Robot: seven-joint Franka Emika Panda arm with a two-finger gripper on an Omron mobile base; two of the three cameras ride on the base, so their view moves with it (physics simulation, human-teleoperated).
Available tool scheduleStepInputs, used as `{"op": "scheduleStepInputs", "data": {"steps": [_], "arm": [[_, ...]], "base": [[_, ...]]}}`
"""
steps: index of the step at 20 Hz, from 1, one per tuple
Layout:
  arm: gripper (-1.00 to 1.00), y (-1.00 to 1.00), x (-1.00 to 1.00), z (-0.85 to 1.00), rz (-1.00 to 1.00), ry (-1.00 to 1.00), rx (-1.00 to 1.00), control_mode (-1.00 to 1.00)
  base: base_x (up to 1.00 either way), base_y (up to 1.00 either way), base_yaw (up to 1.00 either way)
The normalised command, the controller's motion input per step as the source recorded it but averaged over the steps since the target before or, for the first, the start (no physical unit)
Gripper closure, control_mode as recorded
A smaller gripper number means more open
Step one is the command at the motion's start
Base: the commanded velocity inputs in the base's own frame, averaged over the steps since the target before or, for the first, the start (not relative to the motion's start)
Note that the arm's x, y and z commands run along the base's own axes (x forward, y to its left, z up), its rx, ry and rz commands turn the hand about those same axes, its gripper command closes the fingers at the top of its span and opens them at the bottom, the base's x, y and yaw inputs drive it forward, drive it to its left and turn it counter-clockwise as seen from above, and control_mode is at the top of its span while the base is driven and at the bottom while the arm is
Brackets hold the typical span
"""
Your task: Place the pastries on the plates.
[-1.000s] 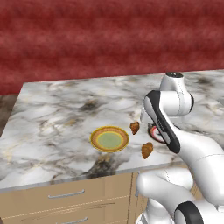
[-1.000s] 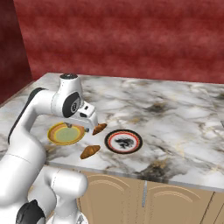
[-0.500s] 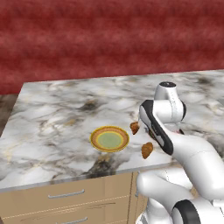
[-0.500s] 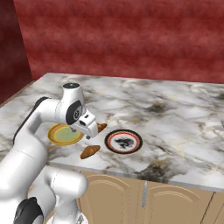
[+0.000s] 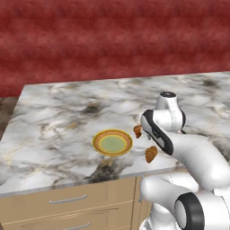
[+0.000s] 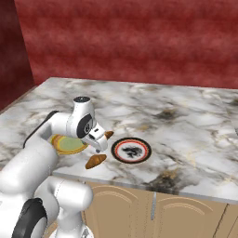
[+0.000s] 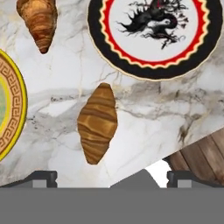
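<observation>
**Both pastries on the counter, plates bare**

The gripper (image 6: 99, 148) is held above the marble counter (image 7: 144, 118), near its front edge. Its fingers (image 7: 41, 176) are spread wide and nothing is held between them. The near pastry (image 7: 97, 123) is seen just ahead of the tips, lying flat on the counter. The far pastry (image 7: 38, 18) lies further ahead and to the left. The yellow plate (image 7: 9, 113) sits at the left, the red plate (image 7: 155, 30) ahead to the right. How high the tips hang cannot be judged surely.
</observation>
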Motion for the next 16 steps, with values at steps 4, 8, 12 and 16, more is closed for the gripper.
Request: {"op": "scheduleStepInputs", "data": {"steps": [4, 8, 12, 16], "arm": [[-1.00, 0.00, 0.02, -0.32, -0.01, 0.00, 0.00, -1.00], [-1.00, 0.00, 0.00, -0.29, -0.01, 0.00, 0.00, -1.00], [-1.00, 0.00, 0.00, -0.31, -0.01, 0.00, 0.00, -1.00], [-1.00, 0.00, 0.00, -0.34, -0.01, 0.00, 0.00, -1.00]], "base": [[0.00, 0.00, 0.00], [0.00, 0.00, 0.00], [0.00, 0.00, 0.00], [0.00, 0.00, 0.00]]}}
